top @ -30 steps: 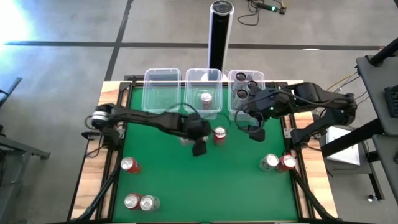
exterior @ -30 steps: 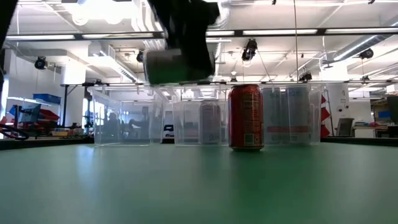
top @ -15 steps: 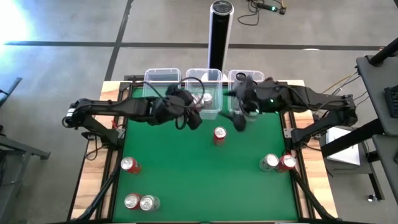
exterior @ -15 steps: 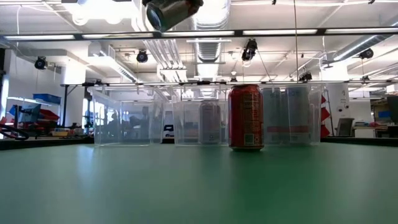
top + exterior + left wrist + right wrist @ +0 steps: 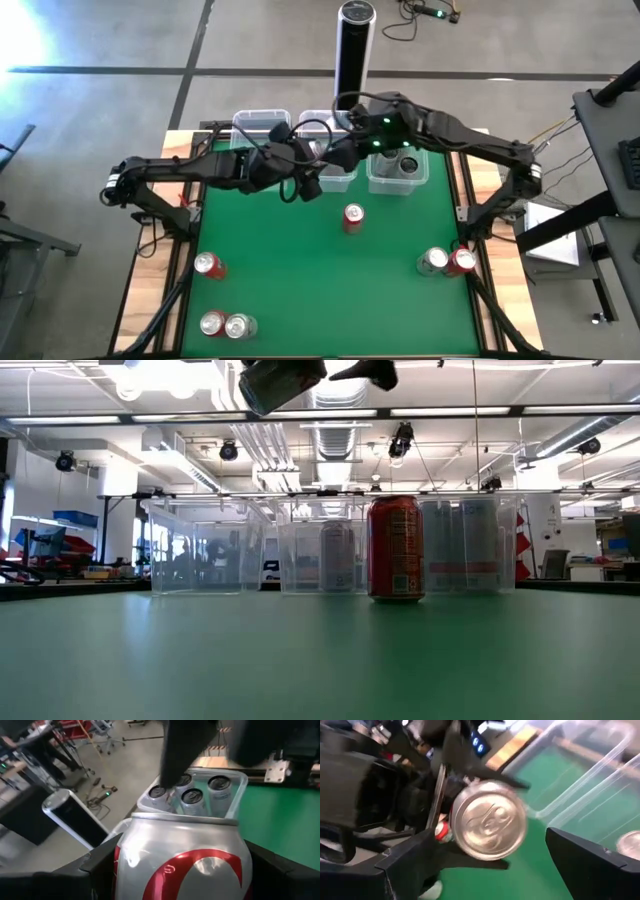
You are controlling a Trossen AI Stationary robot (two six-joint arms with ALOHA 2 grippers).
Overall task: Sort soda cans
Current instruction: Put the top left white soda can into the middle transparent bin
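Note:
My left gripper (image 5: 303,180) is shut on a silver soda can with a red logo (image 5: 182,855), held high above the table in front of the middle clear tub (image 5: 338,182). My right gripper (image 5: 342,155) stands open just beyond it, facing the can's shiny top (image 5: 488,819) without touching it. A red can (image 5: 352,217) stands upright mid-table. The right tub (image 5: 235,795) holds several silver cans. A silver can (image 5: 337,556) stands in the middle tub. My left gripper pinches the silver can's body (image 5: 125,870) between its two fingers, one on each side wall. The can lies roughly along the fingers, its top pointing away from the wrist toward my right gripper. It is tilted (image 5: 282,380) and lifted well clear of the table.
The left tub (image 5: 262,128) stands at the far edge beside the others. Behind the tubs rises a tall black post (image 5: 354,45). Loose cans sit at the near left (image 5: 208,265) (image 5: 225,324) and at the near right (image 5: 445,262). Green mat lies bare between them.
My left gripper has risen from mid-table with the silver can and gone toward the far edge, stopping before the middle tub. My right gripper has swung from in front of the right tub toward the table's left and far edge, up to the can's top.

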